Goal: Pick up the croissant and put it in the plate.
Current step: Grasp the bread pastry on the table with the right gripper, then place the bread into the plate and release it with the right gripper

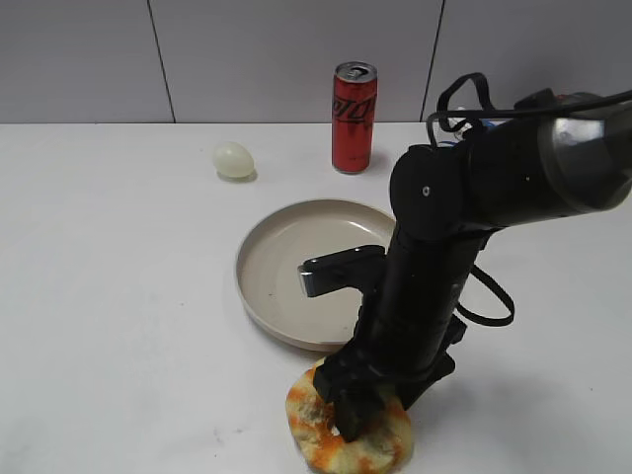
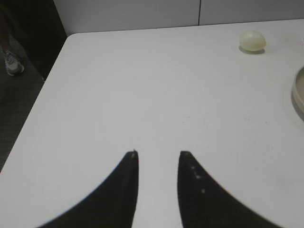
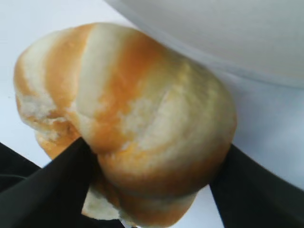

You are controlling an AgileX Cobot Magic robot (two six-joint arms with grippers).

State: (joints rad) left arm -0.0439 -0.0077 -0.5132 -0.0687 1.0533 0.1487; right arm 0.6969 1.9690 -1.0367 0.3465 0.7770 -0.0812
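Observation:
The croissant (image 1: 308,423), cream with orange-brown streaks, lies on the white table just in front of the beige plate (image 1: 286,242). My right gripper (image 1: 357,420) reaches straight down onto it. In the right wrist view the croissant (image 3: 128,99) fills the frame, and both black fingers of the right gripper (image 3: 154,145) are around its sides, closing but not yet shut on it. The plate's rim (image 3: 228,33) shows right behind it. My left gripper (image 2: 158,153) is open and empty over bare table, far from the croissant. It is out of the exterior view.
A red soda can (image 1: 354,117) stands behind the plate near the back wall. A small pale egg (image 1: 233,159) lies at the back left and also shows in the left wrist view (image 2: 252,41). The plate's edge (image 2: 300,92) shows at that view's right.

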